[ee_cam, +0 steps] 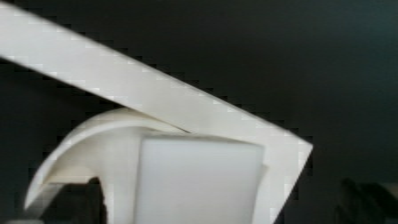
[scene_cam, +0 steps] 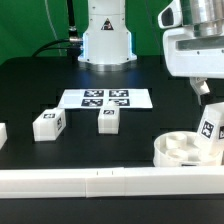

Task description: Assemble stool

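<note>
Sitting on the black table [scene_cam: 30, 80], the stool seat [scene_cam: 178, 150] is a thick white round disc with open sockets in its top face, placed off the marker board [scene_cam: 105, 98] toward the exterior view's right and nearer the camera. One leg [scene_cam: 210, 130], a stubby white block with a black-and-white square tag on its side, stands upright in the seat at the far side from the marker board. Gripper [scene_cam: 200, 90] hangs right above that leg with a gap between them, holding nothing; only one finger shows clearly, but the jaws are spread. Two loose legs lie just on the camera side of the marker board: left leg [scene_cam: 48, 123] and middle leg [scene_cam: 109, 120], both white, tagged and apart from each other. A white piece [scene_cam: 2, 133] well off the marker board to the exterior view's left is cut by the frame edge, type unclear. A long white rail [scene_cam: 100, 180] runs across the table edge nearest the camera. Robot base [scene_cam: 105, 40] stands behind the marker board. The wrist view is blurry: the rail [ee_cam: 178, 90], the seat's curved rim [ee_cam: 89, 150] and the leg's flat white face [ee_cam: 196, 180] show close up, with the dark fingers at the bottom corners.
</note>
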`<state>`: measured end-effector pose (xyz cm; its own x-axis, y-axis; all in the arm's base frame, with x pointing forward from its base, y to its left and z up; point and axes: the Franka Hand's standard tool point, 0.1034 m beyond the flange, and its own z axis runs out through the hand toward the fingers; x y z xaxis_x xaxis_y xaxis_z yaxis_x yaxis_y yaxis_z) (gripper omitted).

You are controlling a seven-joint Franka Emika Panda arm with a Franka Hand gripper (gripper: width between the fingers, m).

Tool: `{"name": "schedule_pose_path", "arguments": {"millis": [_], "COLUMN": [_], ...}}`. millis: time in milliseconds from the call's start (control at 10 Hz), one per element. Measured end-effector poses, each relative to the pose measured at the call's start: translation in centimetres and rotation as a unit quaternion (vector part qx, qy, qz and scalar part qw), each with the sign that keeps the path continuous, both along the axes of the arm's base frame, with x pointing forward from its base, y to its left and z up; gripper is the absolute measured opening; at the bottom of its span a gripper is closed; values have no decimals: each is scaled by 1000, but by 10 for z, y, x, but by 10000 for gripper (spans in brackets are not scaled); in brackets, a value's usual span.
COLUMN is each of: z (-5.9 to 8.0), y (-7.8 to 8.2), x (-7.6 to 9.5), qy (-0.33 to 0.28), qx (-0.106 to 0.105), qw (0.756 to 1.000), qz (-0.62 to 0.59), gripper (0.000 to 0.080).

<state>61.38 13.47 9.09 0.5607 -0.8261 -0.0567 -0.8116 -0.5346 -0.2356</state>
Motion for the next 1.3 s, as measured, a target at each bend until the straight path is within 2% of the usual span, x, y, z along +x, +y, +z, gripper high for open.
{"name": "schedule_pose_path", "arguments": {"millis": [300, 400, 700, 900, 1100, 1300], "z": [5, 8, 7, 5, 7, 6], "y": [1, 4, 2, 0, -4, 0], "x": [4, 4, 5, 4, 7, 8], "qy": [-30, -32, -48, -61, -77, -87], "qx": [-36, -35, -54, -75, -99, -116], "qw": [981, 981, 955, 919, 865, 809], "qz": [188, 189, 287, 383, 486, 569], "gripper": [649, 649, 649, 649, 649, 649]}}
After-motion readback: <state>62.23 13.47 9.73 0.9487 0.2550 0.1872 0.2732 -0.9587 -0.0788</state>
